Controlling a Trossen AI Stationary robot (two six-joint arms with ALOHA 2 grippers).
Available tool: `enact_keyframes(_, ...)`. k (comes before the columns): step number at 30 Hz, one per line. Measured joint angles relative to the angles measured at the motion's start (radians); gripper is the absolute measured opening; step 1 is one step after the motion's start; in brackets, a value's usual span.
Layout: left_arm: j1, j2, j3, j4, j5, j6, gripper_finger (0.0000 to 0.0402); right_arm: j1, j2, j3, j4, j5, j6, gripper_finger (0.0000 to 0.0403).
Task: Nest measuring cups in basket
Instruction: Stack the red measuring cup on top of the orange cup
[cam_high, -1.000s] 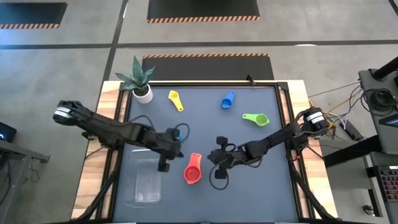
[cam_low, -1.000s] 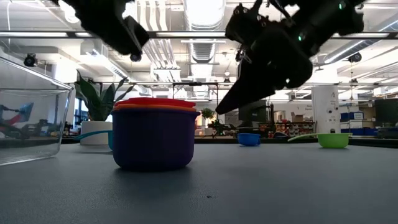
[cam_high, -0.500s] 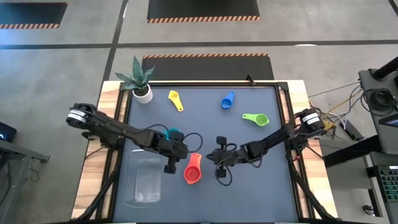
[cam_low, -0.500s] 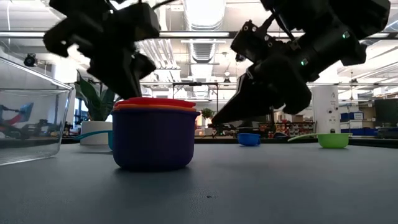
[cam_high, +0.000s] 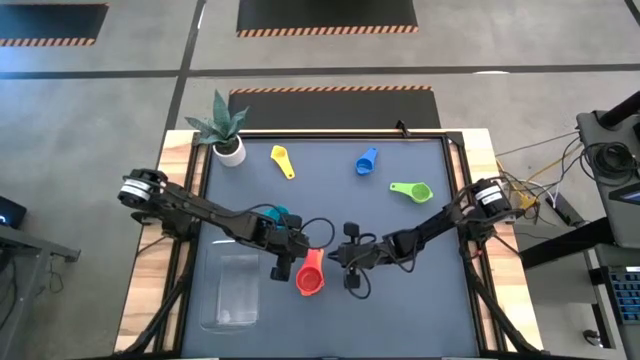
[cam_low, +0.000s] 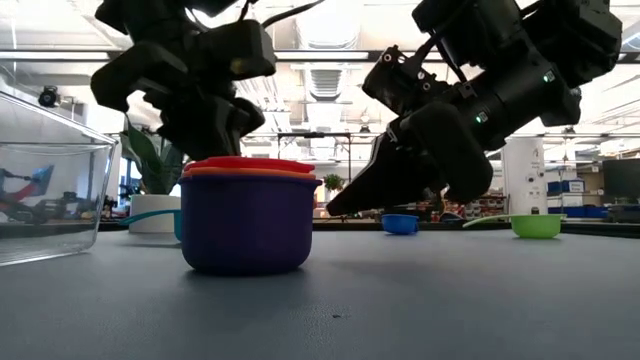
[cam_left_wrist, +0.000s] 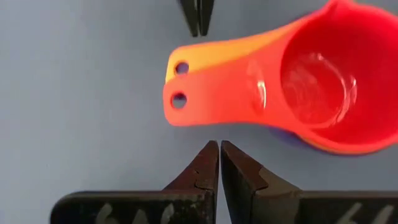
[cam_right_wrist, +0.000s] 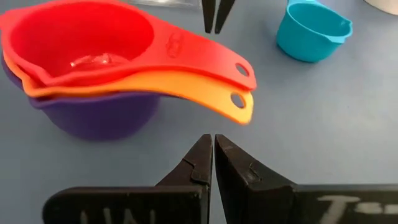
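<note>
Just left of the left gripper (cam_high: 283, 268) sits the clear basket (cam_high: 229, 292), well clear of the stack; between the two grippers stands the nested stack, red cup (cam_high: 310, 273) inside orange cup (cam_right_wrist: 186, 92) inside purple cup (cam_low: 246, 222), handles pointing out between the fingertips; left gripper clenched, holding nothing, beside the handles on one side; right gripper (cam_high: 346, 271) clenched too, empty, on the other; teal cup (cam_right_wrist: 309, 31) lies beyond; since a second ago both grippers have closed in on the stack and dropped lower.
</note>
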Motion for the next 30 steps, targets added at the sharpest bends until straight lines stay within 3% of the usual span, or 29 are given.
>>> enact_keyframes(17,0.0,0.0,-0.002,0.033,-0.018,0.008,0.0,-0.004,0.023,0.058,-0.003,-0.015,-0.05,0.0008)
enact_keyframes(23,0.0,-0.029,0.007,-0.067,-0.025,0.0,0.0,-0.004,0.023,0.06,-0.011,-0.015,-0.05,0.0008)
enact_keyframes(30,-0.003,-0.031,0.009,-0.048,-0.024,0.008,0.0,-0.004,0.023,0.06,-0.011,-0.014,-0.046,0.0008)
